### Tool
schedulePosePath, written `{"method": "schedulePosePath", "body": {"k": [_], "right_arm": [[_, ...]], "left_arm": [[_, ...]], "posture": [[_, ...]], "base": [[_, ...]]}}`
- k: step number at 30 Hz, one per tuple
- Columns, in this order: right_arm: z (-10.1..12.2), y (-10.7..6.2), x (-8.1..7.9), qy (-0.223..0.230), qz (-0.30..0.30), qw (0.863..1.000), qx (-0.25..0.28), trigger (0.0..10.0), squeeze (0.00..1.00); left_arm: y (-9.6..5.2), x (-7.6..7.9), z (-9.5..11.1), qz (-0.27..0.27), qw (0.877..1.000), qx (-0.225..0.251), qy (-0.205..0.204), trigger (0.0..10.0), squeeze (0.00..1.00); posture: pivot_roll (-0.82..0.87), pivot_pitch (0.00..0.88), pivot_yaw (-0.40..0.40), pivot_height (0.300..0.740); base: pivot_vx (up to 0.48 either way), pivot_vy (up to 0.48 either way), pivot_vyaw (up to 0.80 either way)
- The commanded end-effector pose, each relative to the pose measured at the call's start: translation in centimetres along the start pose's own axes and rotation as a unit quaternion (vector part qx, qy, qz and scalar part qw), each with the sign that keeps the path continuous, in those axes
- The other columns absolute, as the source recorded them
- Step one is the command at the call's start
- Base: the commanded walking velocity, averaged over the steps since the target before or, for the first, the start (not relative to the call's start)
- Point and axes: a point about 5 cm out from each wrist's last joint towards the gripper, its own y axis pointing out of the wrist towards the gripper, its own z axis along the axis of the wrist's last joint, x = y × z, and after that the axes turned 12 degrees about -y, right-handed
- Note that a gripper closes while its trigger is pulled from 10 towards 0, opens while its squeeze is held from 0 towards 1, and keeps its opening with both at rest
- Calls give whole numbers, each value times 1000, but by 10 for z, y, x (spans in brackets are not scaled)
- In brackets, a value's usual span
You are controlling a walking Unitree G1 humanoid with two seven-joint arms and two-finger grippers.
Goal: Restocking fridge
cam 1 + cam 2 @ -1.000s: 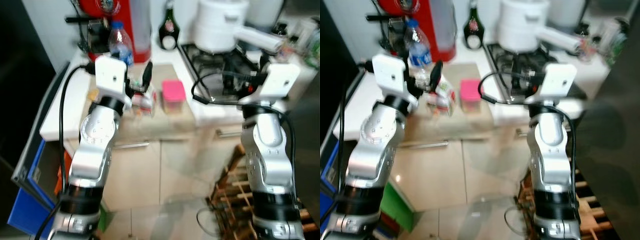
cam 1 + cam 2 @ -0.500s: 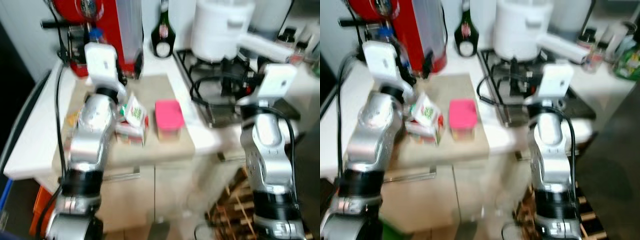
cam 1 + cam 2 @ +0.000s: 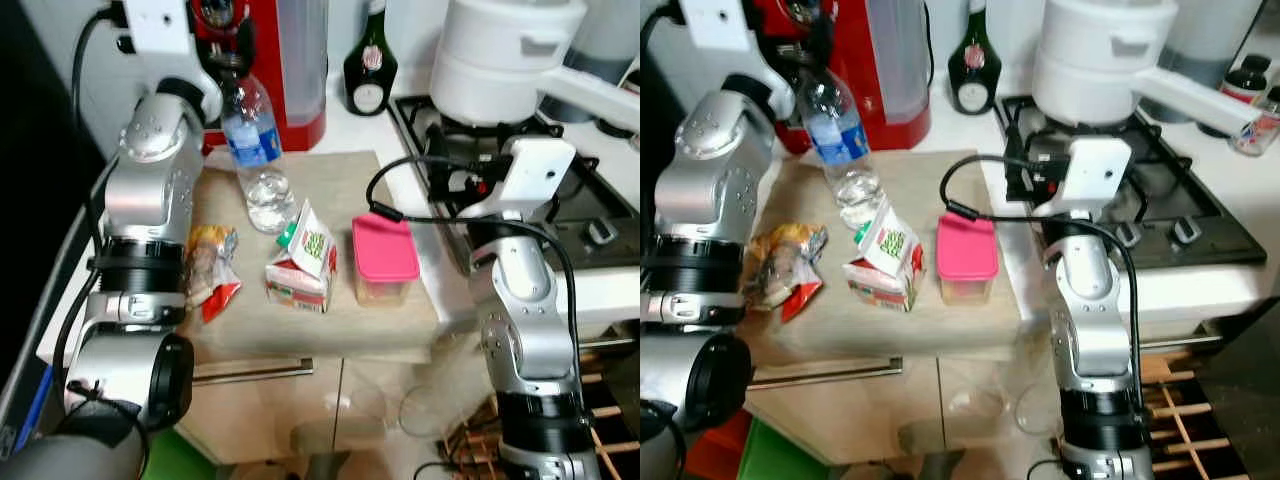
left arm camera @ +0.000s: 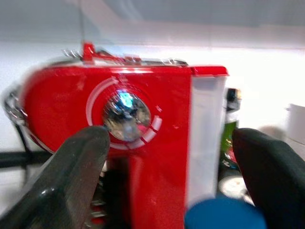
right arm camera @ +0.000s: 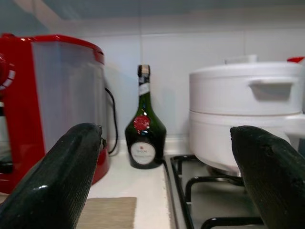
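Left eye view. A wooden board (image 3: 330, 320) is seen on the tabletop (image 3: 70, 300). On it, a water bottle (image 3: 252, 150) is tilted, its top leaning left, at the far left. Nearer, a row is noted from left to right: a snack bag (image 3: 210, 265), a small carton (image 3: 305, 265) standing upright, and a pink-lidded container (image 3: 384, 258). A red coffee machine (image 3: 290, 60) and a dark green bottle (image 3: 370, 70) stand at the far edge; a white pot (image 3: 510, 50) sits on the hob (image 3: 590, 215) to the right. The left arm is raised at the far left, its wrist above the water bottle. The right arm is held up near the hob's left edge.

Right eye view. The same layout is recorded; the water bottle's long axis is slanted, top to the left.

Left wrist view. The left gripper (image 4: 171, 167) is seen spread wide, one finger on either side of the blue bottle cap (image 4: 224, 212), which lies between and just below the fingertips (image 4: 88, 148). The red machine is directly behind.

Right wrist view. The right gripper (image 5: 169, 171) is likewise held wide and empty, aimed at the green bottle and pot, well apart from the board items.

Judgement: the left arm is the nearer to the water bottle. A short descent along the bottle's slanted axis is judged necessary before the fingers can be brought onto its neck.
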Motion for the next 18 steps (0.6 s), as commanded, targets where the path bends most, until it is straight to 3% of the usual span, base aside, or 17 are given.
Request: {"method": "schedulePosePath", "body": {"k": [1, 4, 10, 18], "right_arm": [[6, 0, -2, 0, 5, 1000, 9, 10000, 275], [7, -3, -5, 1, 8, 1000, 6, 10000, 271], [6, -9, -4, -1, 7, 1000, -1, 10000, 271], [8, -5, -5, -1, 10, 1000, 0, 10000, 271]], "left_arm": [[6, -1, -5, -4, 999, -23, -27, 10000, 0], [12, -3, -13, 0, 997, -61, -55, 10000, 0], [15, -7, -31, 10, 989, -128, -68, 10000, 0], [17, -4, -47, -3, 983, -180, -42, 10000, 0]], "posture": [[-19, 0, 53, 740], [-28, 0, 60, 740], [-40, 0, 69, 740], [-33, 0, 65, 740]], "base": [[0, 0, 0], [0, 0, 0], [0, 0, 0], [0, 0, 0]]}}
